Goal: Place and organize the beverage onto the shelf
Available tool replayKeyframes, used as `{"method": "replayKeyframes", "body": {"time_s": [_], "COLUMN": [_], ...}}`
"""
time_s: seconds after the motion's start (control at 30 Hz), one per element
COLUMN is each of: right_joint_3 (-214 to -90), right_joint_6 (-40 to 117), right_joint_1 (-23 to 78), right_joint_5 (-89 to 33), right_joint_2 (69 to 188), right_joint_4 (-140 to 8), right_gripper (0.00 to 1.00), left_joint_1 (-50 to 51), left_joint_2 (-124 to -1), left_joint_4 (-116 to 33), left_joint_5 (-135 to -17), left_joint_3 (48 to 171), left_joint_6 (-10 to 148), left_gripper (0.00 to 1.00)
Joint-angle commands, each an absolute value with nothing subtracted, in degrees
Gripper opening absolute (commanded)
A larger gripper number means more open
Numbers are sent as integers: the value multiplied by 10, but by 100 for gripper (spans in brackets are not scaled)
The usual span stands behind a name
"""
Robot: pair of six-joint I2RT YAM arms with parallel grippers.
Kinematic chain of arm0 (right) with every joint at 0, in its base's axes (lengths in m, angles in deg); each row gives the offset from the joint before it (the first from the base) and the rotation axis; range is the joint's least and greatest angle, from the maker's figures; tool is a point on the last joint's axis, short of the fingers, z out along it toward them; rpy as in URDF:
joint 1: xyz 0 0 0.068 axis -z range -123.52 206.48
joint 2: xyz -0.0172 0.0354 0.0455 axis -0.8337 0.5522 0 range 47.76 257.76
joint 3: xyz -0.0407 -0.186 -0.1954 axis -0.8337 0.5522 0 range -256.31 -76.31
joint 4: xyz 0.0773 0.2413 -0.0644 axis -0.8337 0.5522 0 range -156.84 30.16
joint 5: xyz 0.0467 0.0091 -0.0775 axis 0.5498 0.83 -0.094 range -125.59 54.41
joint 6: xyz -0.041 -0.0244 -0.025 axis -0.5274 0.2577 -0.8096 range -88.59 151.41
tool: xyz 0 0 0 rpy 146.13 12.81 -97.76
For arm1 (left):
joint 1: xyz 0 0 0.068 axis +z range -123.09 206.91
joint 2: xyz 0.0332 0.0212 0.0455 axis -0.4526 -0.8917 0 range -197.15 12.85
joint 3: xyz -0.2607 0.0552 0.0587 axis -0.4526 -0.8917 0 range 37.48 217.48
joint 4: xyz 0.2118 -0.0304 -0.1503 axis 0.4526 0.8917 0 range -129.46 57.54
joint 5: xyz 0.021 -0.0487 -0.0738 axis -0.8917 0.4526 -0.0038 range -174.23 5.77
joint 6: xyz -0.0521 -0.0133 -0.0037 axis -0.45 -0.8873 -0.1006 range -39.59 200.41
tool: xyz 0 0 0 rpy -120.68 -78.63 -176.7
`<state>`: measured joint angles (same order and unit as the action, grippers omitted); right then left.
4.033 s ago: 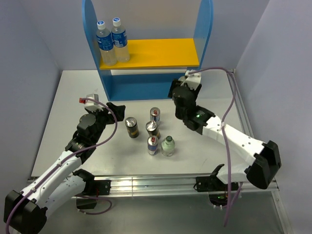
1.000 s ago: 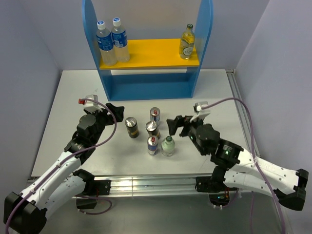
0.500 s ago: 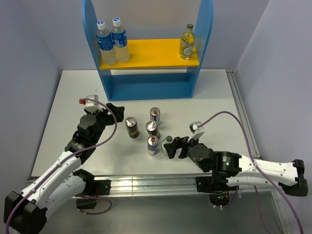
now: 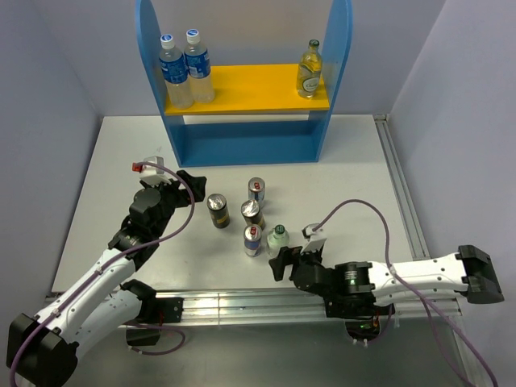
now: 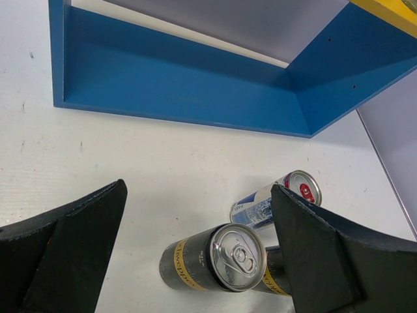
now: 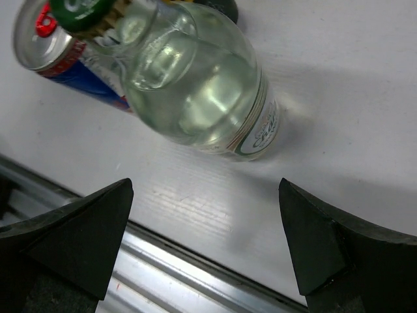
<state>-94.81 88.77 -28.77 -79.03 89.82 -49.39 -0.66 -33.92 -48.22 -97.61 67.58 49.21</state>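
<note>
Right gripper [image 6: 205, 261] of mine is spread wide and holds nothing. It sits low over the table [image 4: 347, 173], near the front edge. Just ahead of the fingertips stands the glass bottle [image 6: 208, 98] with its green cap, full of pale liquid and not yet between my jaws. A silver-blue can [image 6: 58, 45] stands tight against its far side; I cannot tell whether they touch.

I judge the bottle stiff, smooth and rather heavy for its size, so it could slip or tip, and it would break if dropped. The straight labelled body below the shoulder looks the best place to grip, not the neck or cap, with care not to nudge the can.

My left gripper [image 5: 195, 261] is also open and empty, above a dark gold-banded can [image 5: 218, 264]. Farther back, the shelf [image 4: 242, 145] already has a matching bottle [image 4: 307, 71] at the right end of its yellow board.
</note>
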Motion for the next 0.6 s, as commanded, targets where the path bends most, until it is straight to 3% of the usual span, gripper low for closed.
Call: {"method": "replayKeyframes", "body": {"time_s": [0.0, 0.57], "right_joint_3": [-949, -946], "right_joint_6": [935, 892], "right_joint_1": [-291, -275], "right_joint_5": [-859, -1012], "right_joint_2": [951, 1159], "right_joint_4": [-564, -744], "right_gripper": [100, 100], "left_joint_1": [-4, -3], "left_joint_2": [-340, -343], "left_joint_4": [-500, -504], "left_joint_5": [-979, -980], "left_joint_3": [676, 674], "left_joint_6": [489, 489], "left_gripper": [99, 99]}}
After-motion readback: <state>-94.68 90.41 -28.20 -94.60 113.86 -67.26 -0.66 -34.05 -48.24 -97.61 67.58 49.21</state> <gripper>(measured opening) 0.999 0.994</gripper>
